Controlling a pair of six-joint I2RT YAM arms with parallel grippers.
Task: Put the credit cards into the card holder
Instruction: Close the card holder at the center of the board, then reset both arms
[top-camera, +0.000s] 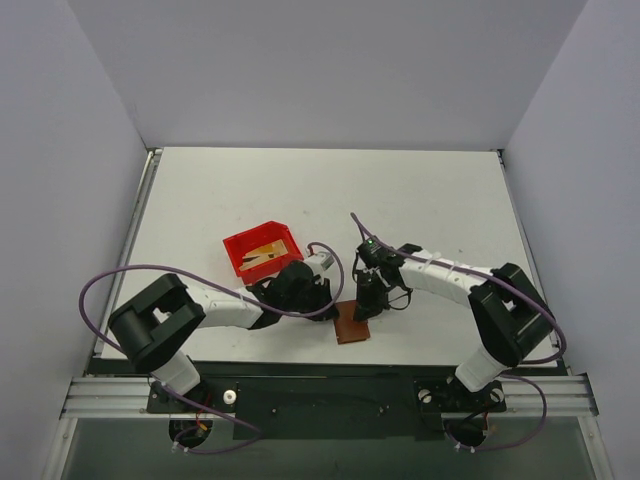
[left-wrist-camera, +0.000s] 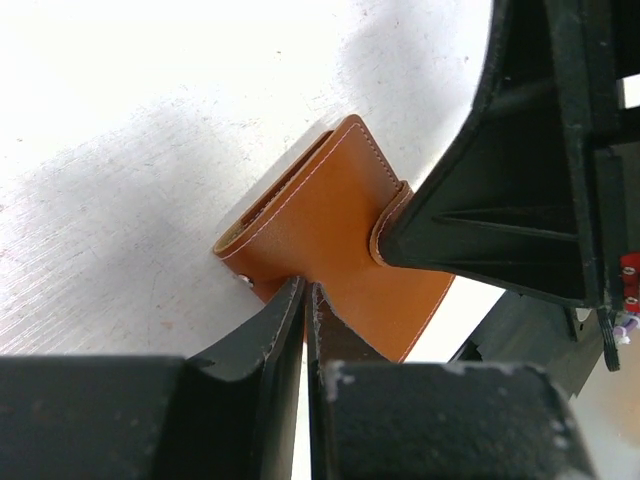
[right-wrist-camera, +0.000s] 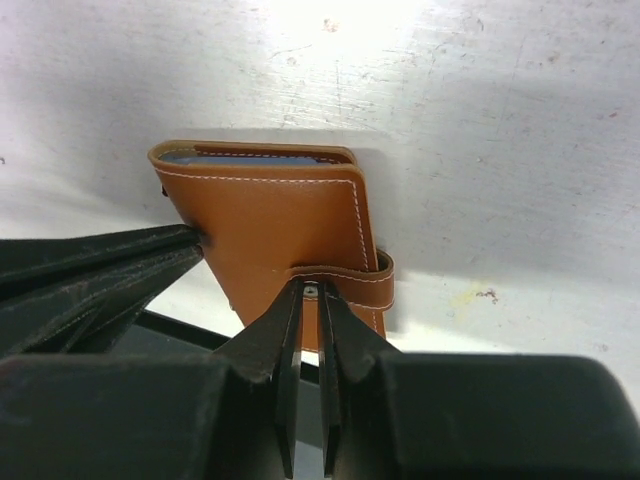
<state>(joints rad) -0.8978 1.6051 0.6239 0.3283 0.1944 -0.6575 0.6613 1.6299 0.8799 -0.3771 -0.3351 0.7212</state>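
**Now it is all close together at the front**

The small brown leather folding card holder with a snap tab (top-camera: 350, 322) lies folded shut on the white surface (top-camera: 420, 200), near its front edge. It sits between the two arms. A bit of blue shows inside its far edge in the right wrist view (right-wrist-camera: 270, 215).

The left end effector (top-camera: 328, 311) comes at the card holder from the left. Its two fingers are squeezed almost together (left-wrist-camera: 305, 300), and their tips touch the near edge of the card holder (left-wrist-camera: 330, 230). I cannot tell if any leather is caught between them.

The right end effector (top-camera: 363, 314) comes from the other side. Its fingers are pinched tight on the snap tab (right-wrist-camera: 310, 295), which wraps over the card holder's right edge. In the left wrist view its black tip (left-wrist-camera: 385, 245) presses on that same tab.

The thin gold-tan credit cards (top-camera: 265, 252) lie in a red plastic bin (top-camera: 230, 256). The bin stands on the surface behind the left arm, apart from the card holder. I cannot count the credit cards from here.
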